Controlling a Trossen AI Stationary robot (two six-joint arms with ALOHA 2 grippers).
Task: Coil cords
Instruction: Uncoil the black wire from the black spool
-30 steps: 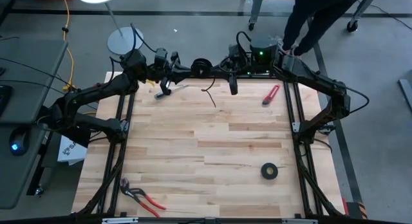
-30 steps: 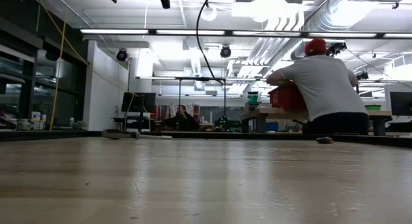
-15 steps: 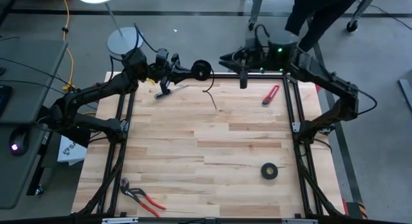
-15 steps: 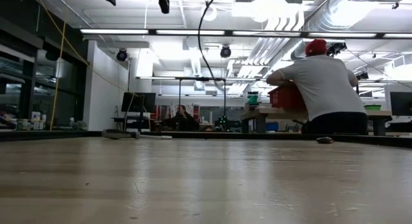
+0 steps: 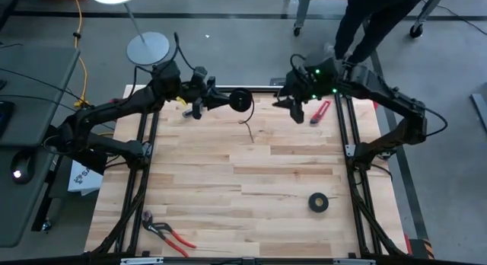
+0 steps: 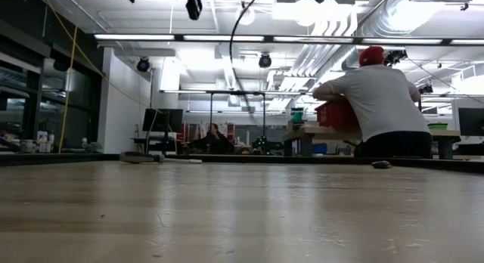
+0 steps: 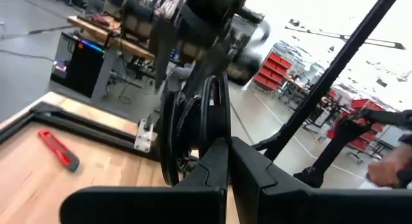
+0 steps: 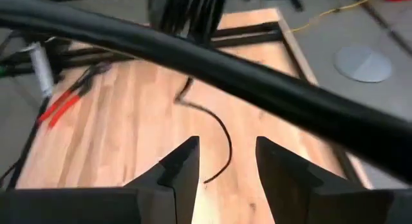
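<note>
The right gripper (image 5: 297,113) has let go and backed off toward the lower right, fingers apart and empty. The left gripper (image 5: 228,102) stays clamped on the cords (image 5: 240,101) at upper centre, holding the coil up so its tail dangles free.

Bench (image 5: 251,174): pale wood planks, smooth matt finish. Coiled cord (image 5: 240,101) above bench's far edge: black, slightly glossy rubbery sheath. Tape roll (image 5: 318,202) on bench: black, matt.

This is an industrial lab or workshop: a wooden-slat table (image 5: 251,166) in a black frame stands on a grey concrete floor (image 5: 228,36). Beyond it lie an open hall with exposed ceiling ducts (image 6: 333,36), strip lights (image 6: 189,38), workbenches with monitors (image 6: 162,119), red storage bins (image 7: 273,63), and a person (image 6: 378,104) at a bench.
</note>
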